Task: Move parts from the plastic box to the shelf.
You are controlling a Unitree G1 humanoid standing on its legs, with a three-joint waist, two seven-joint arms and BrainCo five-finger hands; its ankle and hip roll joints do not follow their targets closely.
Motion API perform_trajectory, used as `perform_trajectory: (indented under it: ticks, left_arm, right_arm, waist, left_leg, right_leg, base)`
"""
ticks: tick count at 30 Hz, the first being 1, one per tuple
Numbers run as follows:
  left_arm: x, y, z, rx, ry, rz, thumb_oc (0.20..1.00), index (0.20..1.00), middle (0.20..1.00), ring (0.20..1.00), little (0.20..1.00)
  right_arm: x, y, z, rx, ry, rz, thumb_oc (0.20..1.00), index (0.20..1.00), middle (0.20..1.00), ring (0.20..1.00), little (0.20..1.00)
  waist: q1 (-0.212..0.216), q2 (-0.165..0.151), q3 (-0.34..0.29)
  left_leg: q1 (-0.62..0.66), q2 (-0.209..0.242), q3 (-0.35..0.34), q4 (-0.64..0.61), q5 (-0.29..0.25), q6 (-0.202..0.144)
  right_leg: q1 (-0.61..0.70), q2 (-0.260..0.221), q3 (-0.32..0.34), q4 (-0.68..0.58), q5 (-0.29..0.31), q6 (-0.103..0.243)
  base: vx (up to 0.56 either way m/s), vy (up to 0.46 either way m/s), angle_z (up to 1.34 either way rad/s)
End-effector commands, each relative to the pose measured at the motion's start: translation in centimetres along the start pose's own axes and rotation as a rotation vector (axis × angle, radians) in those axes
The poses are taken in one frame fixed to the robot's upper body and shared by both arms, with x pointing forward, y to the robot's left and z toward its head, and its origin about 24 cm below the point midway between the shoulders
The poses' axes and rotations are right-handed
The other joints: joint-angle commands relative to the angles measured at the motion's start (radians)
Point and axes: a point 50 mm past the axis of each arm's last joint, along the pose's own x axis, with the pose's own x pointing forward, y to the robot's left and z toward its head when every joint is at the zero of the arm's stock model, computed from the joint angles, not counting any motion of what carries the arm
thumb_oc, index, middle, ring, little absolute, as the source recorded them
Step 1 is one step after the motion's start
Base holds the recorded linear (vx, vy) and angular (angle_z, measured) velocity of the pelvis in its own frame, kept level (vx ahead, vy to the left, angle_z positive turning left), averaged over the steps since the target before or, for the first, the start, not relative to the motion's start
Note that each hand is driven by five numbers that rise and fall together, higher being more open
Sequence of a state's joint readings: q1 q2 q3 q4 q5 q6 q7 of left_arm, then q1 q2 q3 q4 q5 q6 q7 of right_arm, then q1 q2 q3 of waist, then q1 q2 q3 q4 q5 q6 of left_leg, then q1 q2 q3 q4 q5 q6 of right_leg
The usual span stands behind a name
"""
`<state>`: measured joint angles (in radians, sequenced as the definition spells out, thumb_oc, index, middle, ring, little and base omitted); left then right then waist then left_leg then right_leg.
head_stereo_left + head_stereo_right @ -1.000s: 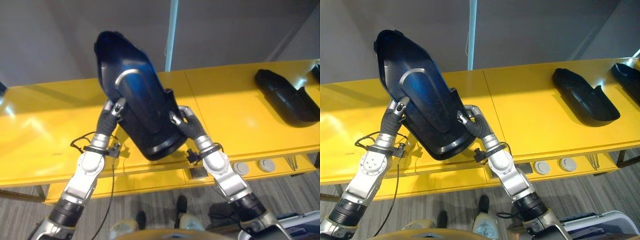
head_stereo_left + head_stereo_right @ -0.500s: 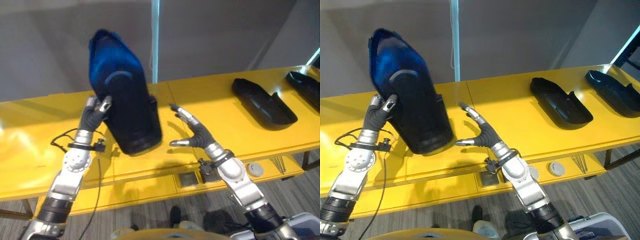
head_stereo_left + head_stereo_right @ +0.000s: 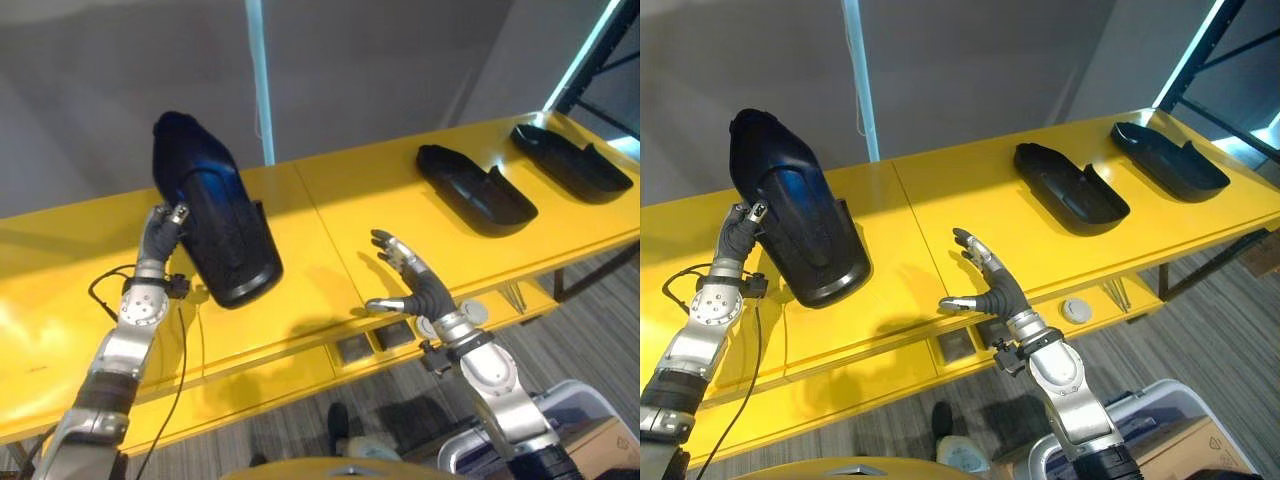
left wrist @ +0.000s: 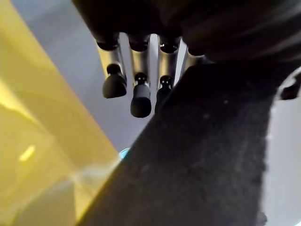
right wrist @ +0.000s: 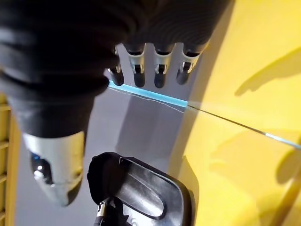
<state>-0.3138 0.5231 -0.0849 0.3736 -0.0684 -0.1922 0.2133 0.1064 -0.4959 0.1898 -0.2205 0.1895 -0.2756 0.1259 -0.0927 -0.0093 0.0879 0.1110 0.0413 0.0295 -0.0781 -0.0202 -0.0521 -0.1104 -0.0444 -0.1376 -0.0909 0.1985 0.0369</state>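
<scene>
A large dark moulded part (image 3: 215,240) is held tilted above the yellow shelf (image 3: 330,215). My left hand (image 3: 162,228) grips the part's left edge between thumb and fingers (image 4: 139,89). My right hand (image 3: 418,290) hovers over the shelf's front edge, well to the right of the part. It is open, its fingers (image 5: 159,70) spread and nothing between them. In the right wrist view the part (image 5: 136,188) shows across the yellow surface.
Two more dark parts (image 3: 475,188) (image 3: 570,158) lie on the shelf's right half. A light-blue post (image 3: 258,80) rises behind the shelf against a grey wall. A white bin (image 3: 1160,420) stands on the floor at lower right.
My right hand has let go of the part and drawn away to the right. The part has come lower, still held in my left hand. The camera has swung right.
</scene>
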Motion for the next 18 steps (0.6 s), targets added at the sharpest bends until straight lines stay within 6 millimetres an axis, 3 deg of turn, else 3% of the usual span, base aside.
perform_trajectory:
  ticks: [1,8,18]
  left_arm:
    - [3.7,2.1,3.3,-0.027,-0.088,0.045,0.200,0.200,0.200,0.200,0.200]
    - [5.8,3.9,3.3,0.071,-0.023,0.047,0.200,0.200,0.200,0.200,0.200]
    - [6.6,6.3,2.7,0.307,0.061,0.014,0.200,0.200,0.200,0.200,0.200]
  right_arm:
    - [1.2,-0.2,2.4,0.028,-0.151,0.003,1.000,1.000,1.000,1.000,1.000]
    - [1.6,0.7,2.2,0.017,-0.142,0.061,1.000,1.000,1.000,1.000,1.000]
    - [1.1,1.2,1.6,0.028,-0.108,0.105,1.000,1.000,1.000,1.000,1.000]
  waist:
    - [-0.008,0.009,0.028]
    - [-0.016,0.008,0.064]
    - [-0.011,0.007,0.079]
  left_leg:
    - [-0.030,0.043,0.006,-0.009,-0.044,-0.013]
    - [-0.062,0.043,0.015,-0.009,-0.031,-0.015]
    - [-0.046,0.046,0.021,-0.009,-0.036,-0.014]
  right_leg:
    - [0.134,-0.068,0.018,0.004,-0.186,0.091]
    - [0.097,-0.065,0.025,0.004,-0.178,0.093]
    - [0.109,-0.067,0.032,0.004,-0.184,0.098]
  base:
    - [-0.05,-0.003,-0.05]
    - [-0.02,-0.006,-0.05]
    - [0.01,-0.003,-0.01]
